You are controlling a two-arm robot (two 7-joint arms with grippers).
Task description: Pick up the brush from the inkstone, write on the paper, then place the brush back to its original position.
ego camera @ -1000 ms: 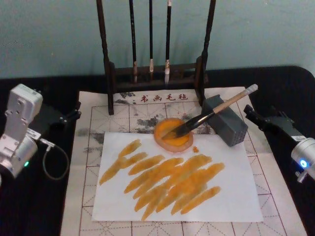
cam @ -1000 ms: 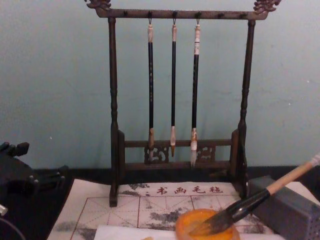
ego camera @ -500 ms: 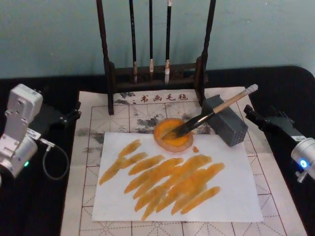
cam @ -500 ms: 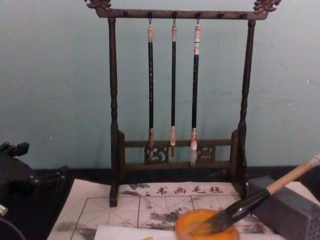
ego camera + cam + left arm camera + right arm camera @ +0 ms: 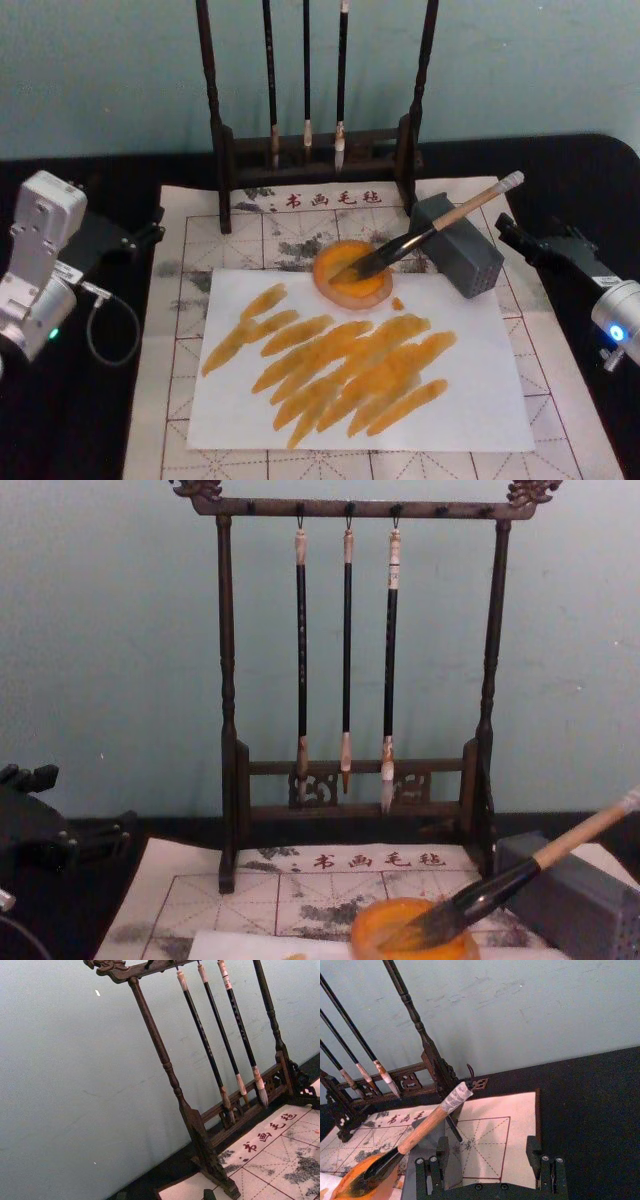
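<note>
The brush (image 5: 432, 230) slants up from the orange dish (image 5: 351, 273) toward the nearer right hand (image 5: 491, 1170), whose fingers stand apart, empty.

A calligraphy practice station: a dark wooden brush rack (image 5: 315, 100) stands top centre before a plain teal wall (image 5: 100, 70), behind a red-gridded felt mat (image 5: 180, 330).

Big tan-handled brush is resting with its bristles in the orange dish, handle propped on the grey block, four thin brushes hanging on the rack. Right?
Not quite: the head view shows three thin dark-handled brushes on the rack, not four. The rest stands.
</note>
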